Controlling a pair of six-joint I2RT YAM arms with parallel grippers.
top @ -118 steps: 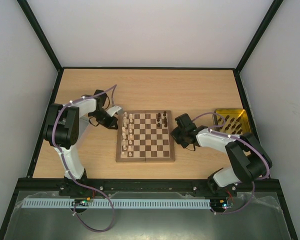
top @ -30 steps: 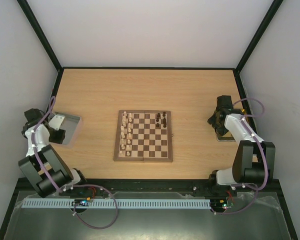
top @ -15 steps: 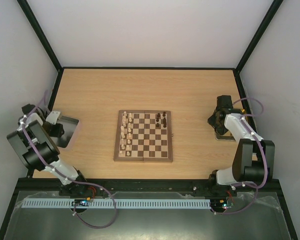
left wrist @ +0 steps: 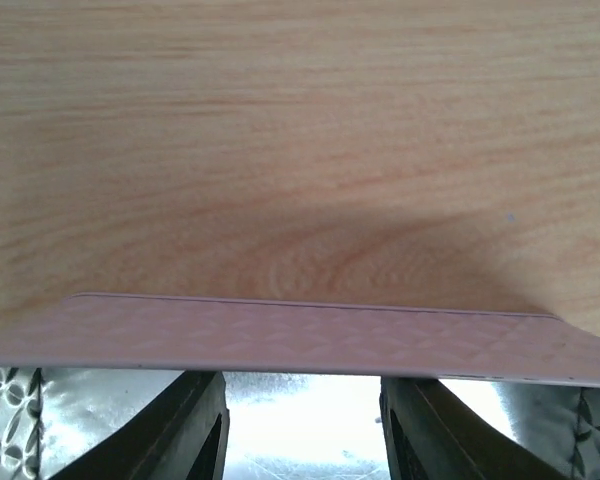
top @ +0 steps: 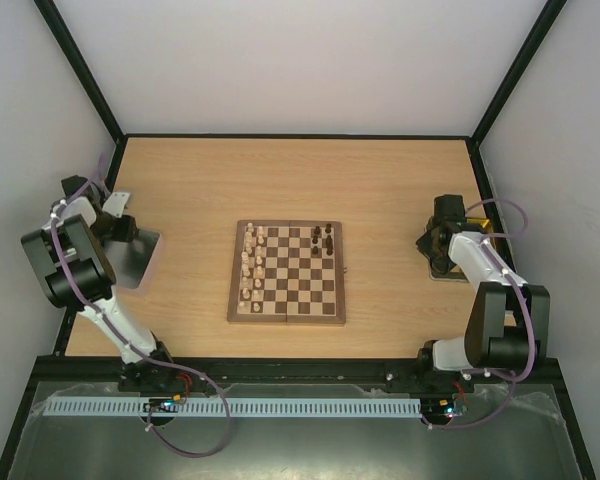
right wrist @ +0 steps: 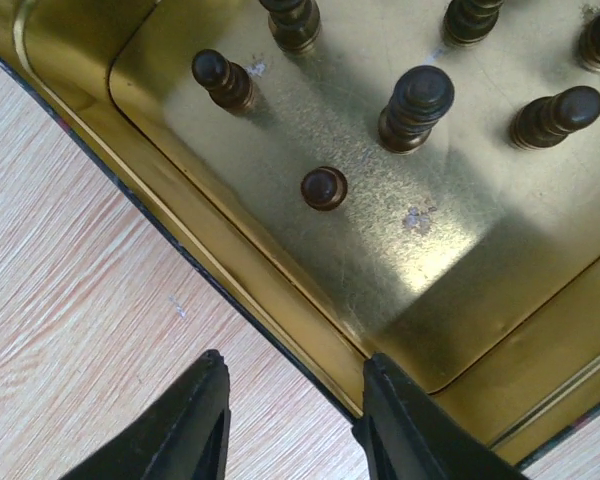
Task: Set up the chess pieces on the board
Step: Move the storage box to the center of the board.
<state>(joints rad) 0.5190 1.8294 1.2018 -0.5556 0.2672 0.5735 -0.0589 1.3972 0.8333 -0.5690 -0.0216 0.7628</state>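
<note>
The right gripper (right wrist: pixel 295 385), right of the board (top: pixel 300 285): jaws apart, nothing between them; it hangs over a rim of the yellow tray (right wrist: pixel 180 195), not over a piece; the closest dark pawn (right wrist: pixel 324 188) stands alone just beyond the fingertips, with taller dark pieces (right wrist: pixel 417 105) farther in. Recommended procedure: advance past the rim until the pawn is centred between the jaws; descend vertically; close beneath the head, clear of the tray floor; lift straight before travelling, since the slender neighbours probably tip easily. The left gripper (left wrist: pixel 300 405), left of the board: jaws likewise apart and empty, fingertips down inside the silver tray (left wrist: pixel 300 335); whether pieces remain in that tray cannot be told. On the board, pale pieces (top: pixel 248 265) occupy its left columns; a few dark pieces stand at its far right corner; that side is mostly unfilled, so the task looks roughly half done. The board lies flat mid-way across the table (top: pixel 300 180); light, matte wood grain; plain white walls (top: pixel 300 60) and a black frame (top: pixel 300 136) enclose it.
</note>
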